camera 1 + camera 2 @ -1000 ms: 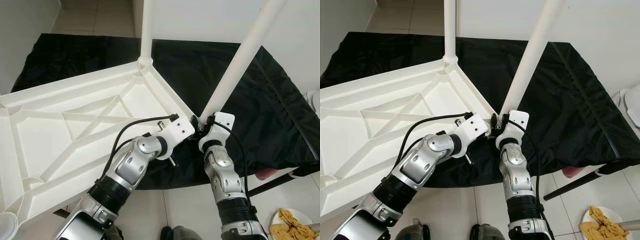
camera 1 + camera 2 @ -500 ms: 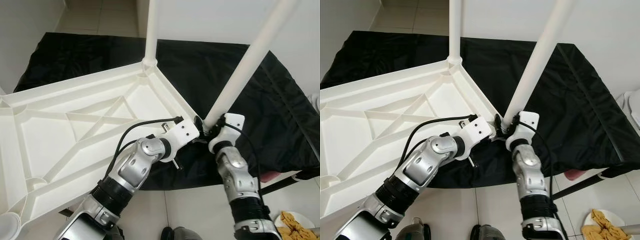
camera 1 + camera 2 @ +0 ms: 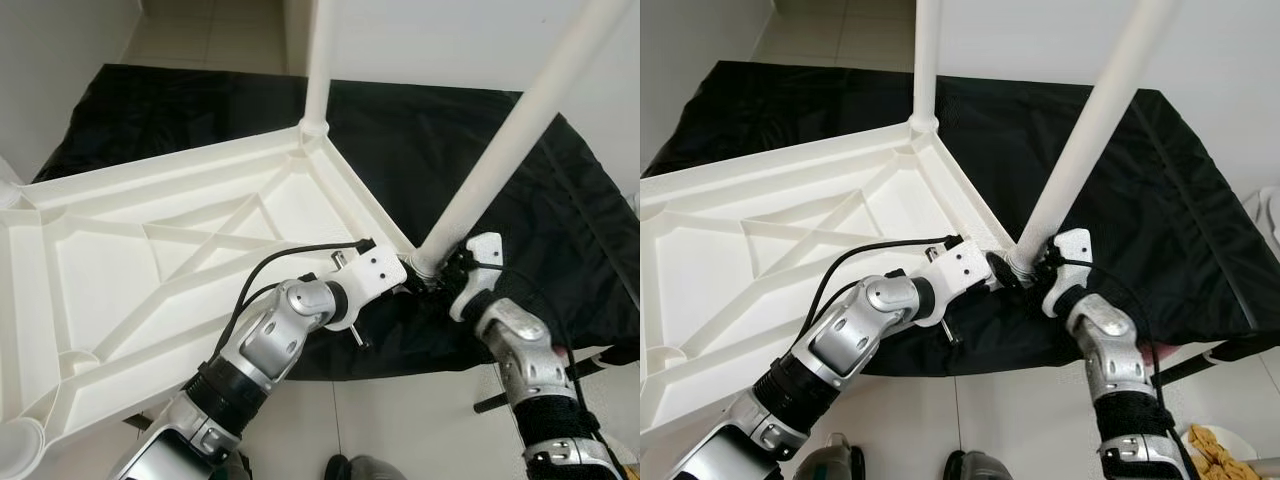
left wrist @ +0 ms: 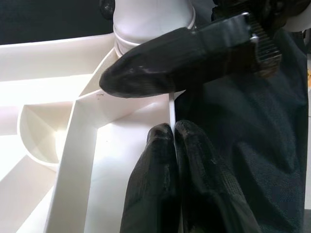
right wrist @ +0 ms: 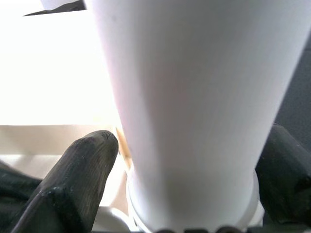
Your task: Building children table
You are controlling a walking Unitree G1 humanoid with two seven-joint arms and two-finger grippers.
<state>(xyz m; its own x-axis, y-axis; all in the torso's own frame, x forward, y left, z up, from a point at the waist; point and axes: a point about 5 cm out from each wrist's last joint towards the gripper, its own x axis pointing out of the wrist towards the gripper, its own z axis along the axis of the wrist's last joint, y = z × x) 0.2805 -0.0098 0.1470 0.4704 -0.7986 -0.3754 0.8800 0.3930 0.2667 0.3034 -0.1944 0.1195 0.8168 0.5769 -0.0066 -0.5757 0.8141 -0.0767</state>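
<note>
An upturned white tabletop [image 3: 150, 250] is lying on black cloth [image 3: 480, 130] over tiled floor [image 3: 400, 410], centre frame; the right gripper [image 5: 184, 160] is open around a leg [image 3: 500, 140], and the left gripper [image 4: 165, 116] is pinching the tabletop's rim.

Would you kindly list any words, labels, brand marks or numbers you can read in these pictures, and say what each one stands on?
None: no readable text appears anywhere.
The upturned white plastic tabletop, its two white round legs and the black cloth underneath are unmarked.
The left tool, at the tabletop's rim, and the right tool, around the leg's base, bear no lettering either.
</note>
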